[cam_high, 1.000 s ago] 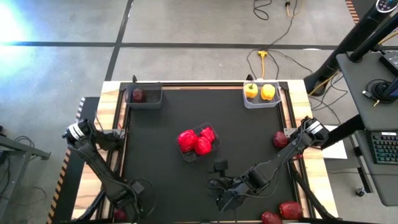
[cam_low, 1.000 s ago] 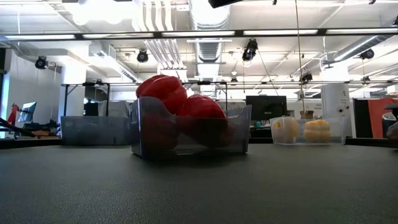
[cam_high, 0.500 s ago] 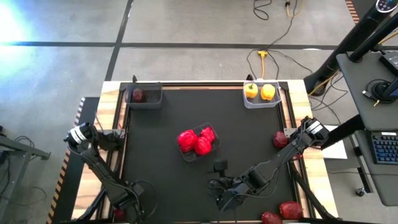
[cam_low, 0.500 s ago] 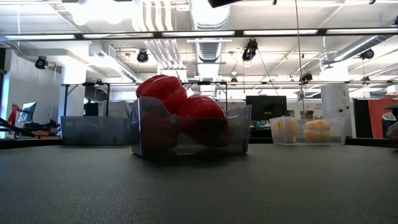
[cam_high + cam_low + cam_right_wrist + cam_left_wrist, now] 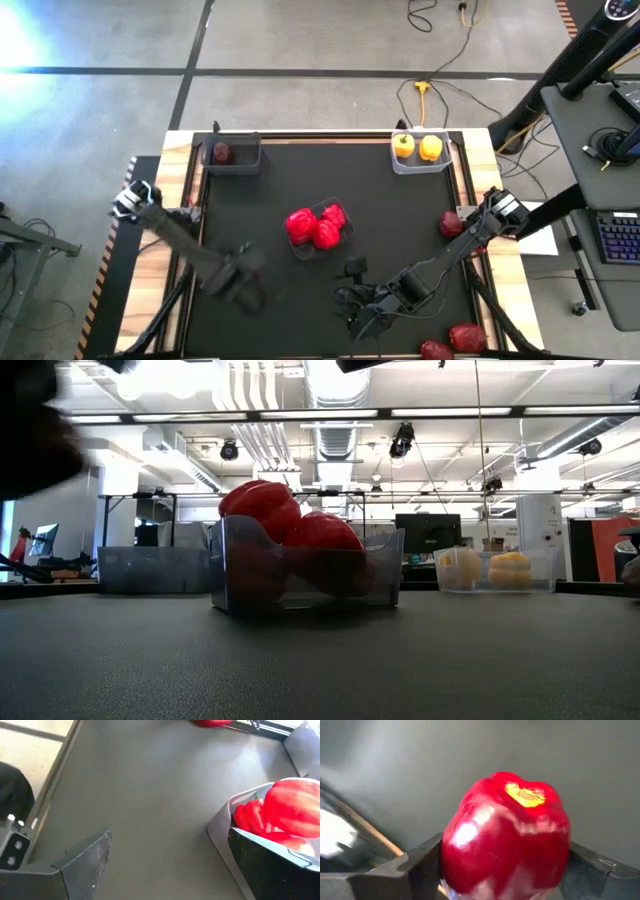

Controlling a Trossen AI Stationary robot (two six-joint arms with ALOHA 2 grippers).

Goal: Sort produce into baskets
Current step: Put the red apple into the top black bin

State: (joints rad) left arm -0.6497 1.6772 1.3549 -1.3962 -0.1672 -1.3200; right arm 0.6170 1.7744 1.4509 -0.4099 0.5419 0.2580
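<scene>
Red fruit in hand: left gripper (image 5: pixel 505 875) clamps a glossy red fruit (image 5: pixel 506 836), low at 7 o'clock.
Sorted: red peppers (image 5: pixel 318 229) in centre basket (image 5: pixel 312 251); yellow peppers (image 5: pixel 417 147) in 1 o'clock basket (image 5: pixel 421 166); one dark fruit (image 5: pixel 221 153) in 11 o'clock basket (image 5: pixel 232 168).
Left: loose red produce (image 5: pixel 452 224) at 3 and 5 o'clock.
Right gripper (image 5: pixel 165 865): fingers wide, empty, at 6 o'clock.

Grey concrete floor (image 5: pixel 300 90), ceiling strip lights (image 5: pixel 450 412), desk (image 5: pixel 600 150) beside.

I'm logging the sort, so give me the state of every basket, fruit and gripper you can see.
Left gripper: shut on red apple, above the mat.
Right gripper: open, empty.
Middle basket: holds red peppers.
Dark basket: one dark fruit.
Clear basket: two yellow peppers.
</scene>
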